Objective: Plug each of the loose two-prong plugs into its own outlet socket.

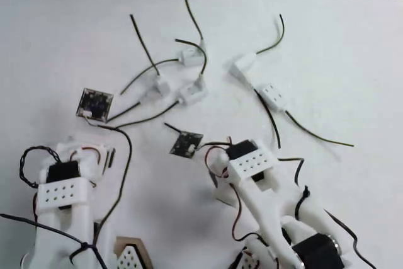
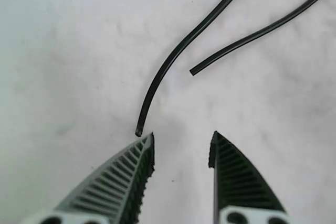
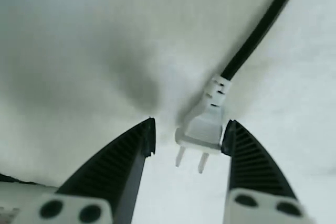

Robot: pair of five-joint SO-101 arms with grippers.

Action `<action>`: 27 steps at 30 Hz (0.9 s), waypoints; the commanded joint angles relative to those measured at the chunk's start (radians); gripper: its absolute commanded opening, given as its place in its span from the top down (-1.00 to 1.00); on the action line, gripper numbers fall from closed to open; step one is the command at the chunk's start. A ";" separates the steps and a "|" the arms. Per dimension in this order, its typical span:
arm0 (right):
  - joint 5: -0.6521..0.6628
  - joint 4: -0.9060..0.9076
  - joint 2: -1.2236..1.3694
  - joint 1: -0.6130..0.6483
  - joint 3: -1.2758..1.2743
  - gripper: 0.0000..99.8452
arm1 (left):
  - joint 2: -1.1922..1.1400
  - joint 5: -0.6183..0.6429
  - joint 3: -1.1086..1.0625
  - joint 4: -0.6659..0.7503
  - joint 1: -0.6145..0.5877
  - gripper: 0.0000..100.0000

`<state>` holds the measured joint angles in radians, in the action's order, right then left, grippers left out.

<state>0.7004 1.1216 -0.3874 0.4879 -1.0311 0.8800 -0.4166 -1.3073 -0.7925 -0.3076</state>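
A white two-prong plug [image 3: 202, 127] on a black cable [image 3: 257, 35] lies on the table between the fingers of my right gripper [image 3: 188, 139]. The jaws stand open; the plug rests close against one finger [image 3: 247, 161], prongs pointing back at the wrist. My left gripper [image 2: 181, 145] is open over bare table, with a loose cable end [image 2: 139, 129] just off one fingertip and a second cable end [image 2: 193, 70] farther out. In the high view several white plugs and sockets [image 1: 191, 94] with dark cables lie mid-table, beyond the left gripper [image 1: 109, 156] and right gripper [image 1: 215, 169].
Two small dark circuit boards are the wrist cameras, mounted on the arms above the white table [image 1: 352, 42]: one [image 1: 95, 103] at the front of the left arm, one [image 1: 187, 144] beside the right wrist. Another white connector [image 1: 273, 96] and a further one [image 1: 242, 64] sit right of centre. Thin cables [image 1: 315, 133] trail around them.
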 commanded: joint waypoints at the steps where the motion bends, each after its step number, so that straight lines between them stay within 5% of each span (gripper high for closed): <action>1: -0.002 -0.067 0.077 0.001 0.002 0.59 | 0.028 -0.009 0.005 0.020 -0.007 0.64; 17: -0.028 0.228 -0.088 -0.022 0.226 0.59 | 0.028 -0.009 0.005 0.020 -0.007 0.64; 27: -0.087 0.107 0.005 0.050 0.103 0.59 | 0.028 -0.009 0.005 0.020 -0.007 0.64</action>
<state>0.6160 1.2827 -0.4319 0.5355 -0.9237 0.8800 -0.4166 -1.3073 -0.7925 -0.3076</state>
